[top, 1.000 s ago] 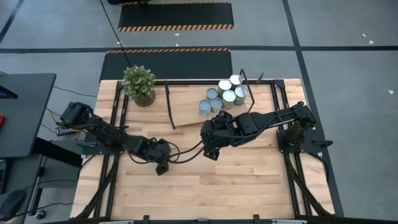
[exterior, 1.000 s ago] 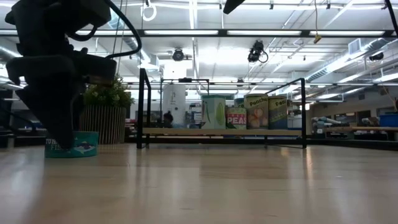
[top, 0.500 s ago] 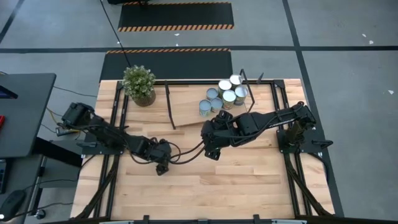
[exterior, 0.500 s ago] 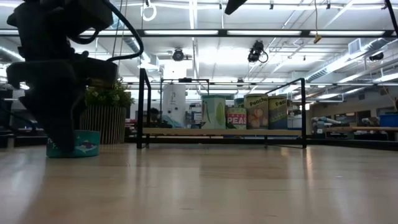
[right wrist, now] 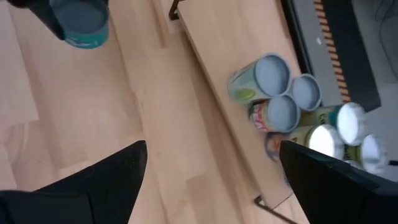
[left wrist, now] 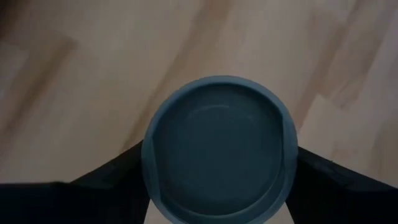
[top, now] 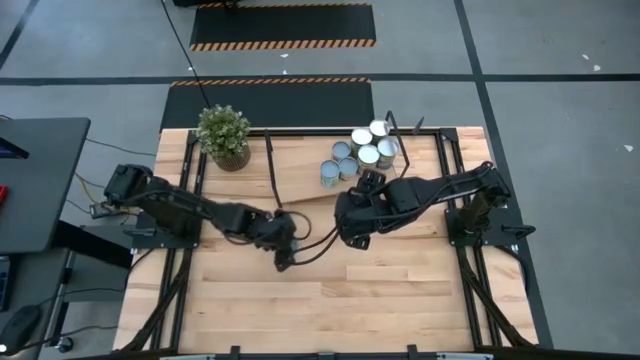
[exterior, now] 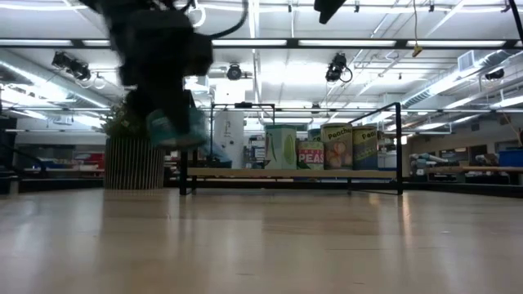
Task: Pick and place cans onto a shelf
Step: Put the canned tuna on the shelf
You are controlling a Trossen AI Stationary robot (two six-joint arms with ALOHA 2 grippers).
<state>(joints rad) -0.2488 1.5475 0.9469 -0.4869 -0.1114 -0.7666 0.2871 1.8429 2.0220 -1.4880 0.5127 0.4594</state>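
My left gripper [top: 284, 258] is shut on a small teal-labelled can with a bluish-grey top [left wrist: 219, 149], above the table's middle. The can also shows lifted in the low view [exterior: 176, 129] and in the right wrist view [right wrist: 78, 22]. My right gripper [top: 350, 236] is open and empty, just right of the left one, near the shelf's near edge. The shelf [top: 300, 165], a light plywood board with black rod ends, lies at the table's far side. Several cans [top: 360, 155] stand upright on its right part. My left gripper pinches the can between its two fingers, one on each opposite side of the round wall [left wrist: 151, 167], just under the top rim. The fingers [left wrist: 118, 177] come from above, pointing down. The can is lifted clear of the table, its top up.
A potted plant [top: 222, 135] stands at the table's far left, beside the shelf's left black rod end [top: 272, 170]. Bare wooden tabletop [top: 380, 300] lies toward the near edge. Black frame rails [top: 455, 165] run along the table's sides.
My left gripper has lifted the teal can off the table and carried it up and toward the table's right, nearer the shelf. My right gripper has shifted a little toward the right edge.
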